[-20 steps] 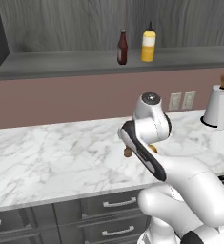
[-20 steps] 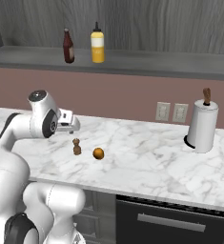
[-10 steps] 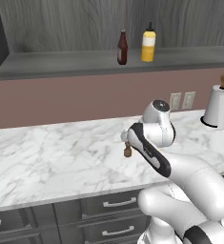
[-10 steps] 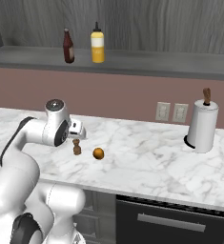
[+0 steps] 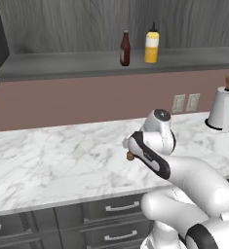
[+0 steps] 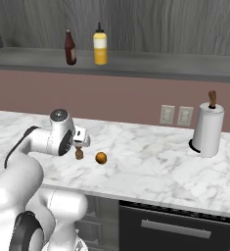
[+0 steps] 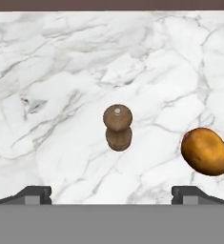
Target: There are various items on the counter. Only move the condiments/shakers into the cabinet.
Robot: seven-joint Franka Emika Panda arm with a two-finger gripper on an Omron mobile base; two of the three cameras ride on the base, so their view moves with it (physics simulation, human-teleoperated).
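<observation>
Your claw is spread wide, holding nothing, touching nothing. The wooden shaker stands upright on the counter centred ahead between the tips; orange fruit lies off to one side.

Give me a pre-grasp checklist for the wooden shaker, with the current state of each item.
1. Hand open: ok, fingertips spread wide, nothing between them.
2. Pepper shaker centred between the fingertips: ok in the hand view.
3. Shaker upright on the counter: ok.
4. Orange fruit clear of the closing path: ok, it lies off to the shaker's side.
5. Shelf space free beside the red-brown sauce bottle and yellow squeeze bottle: ok.
6. Hand low enough to grip: not ok, it hangs above the shaker.
</observation>
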